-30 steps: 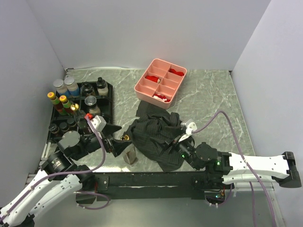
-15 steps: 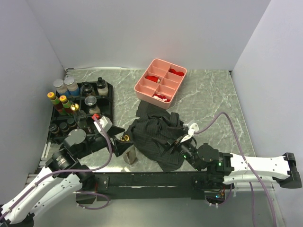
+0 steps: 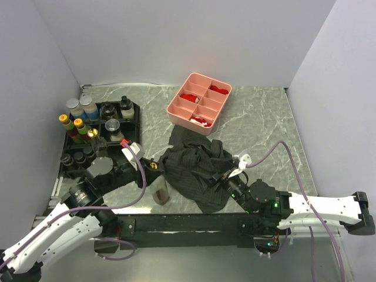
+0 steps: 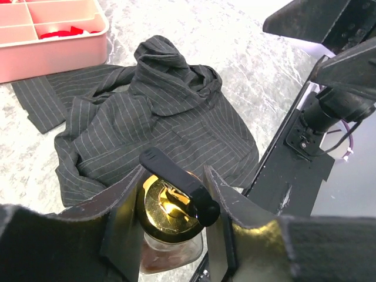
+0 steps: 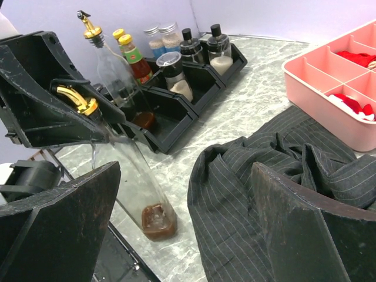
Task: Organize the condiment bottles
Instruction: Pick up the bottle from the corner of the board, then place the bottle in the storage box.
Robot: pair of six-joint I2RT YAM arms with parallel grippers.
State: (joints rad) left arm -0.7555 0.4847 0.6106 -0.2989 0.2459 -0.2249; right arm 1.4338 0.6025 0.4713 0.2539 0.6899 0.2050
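A tall clear bottle (image 3: 160,191) with a gold pourer cap (image 4: 166,207) and a little brown liquid at its bottom (image 5: 157,219) stands tilted near the table's front edge, left of a dark cloth. My left gripper (image 3: 151,169) is shut on its neck, with a finger on each side of the cap (image 4: 173,197). Several other condiment bottles (image 3: 82,126) stand in and beside the black divided tray (image 3: 134,126) at the left. My right gripper (image 3: 228,178) hangs open over the cloth's right side, with nothing between its fingers (image 5: 188,235).
A striped dark cloth (image 3: 194,167) lies crumpled mid-table. The pink divided tray (image 3: 176,111) with red pieces sits behind it. A black mounting rail (image 3: 188,223) runs along the near edge, close to the bottle's base. Walls enclose the table on three sides.
My left gripper moved down onto the bottle's neck and closed on it. The right gripper drifted slightly right and stayed open.
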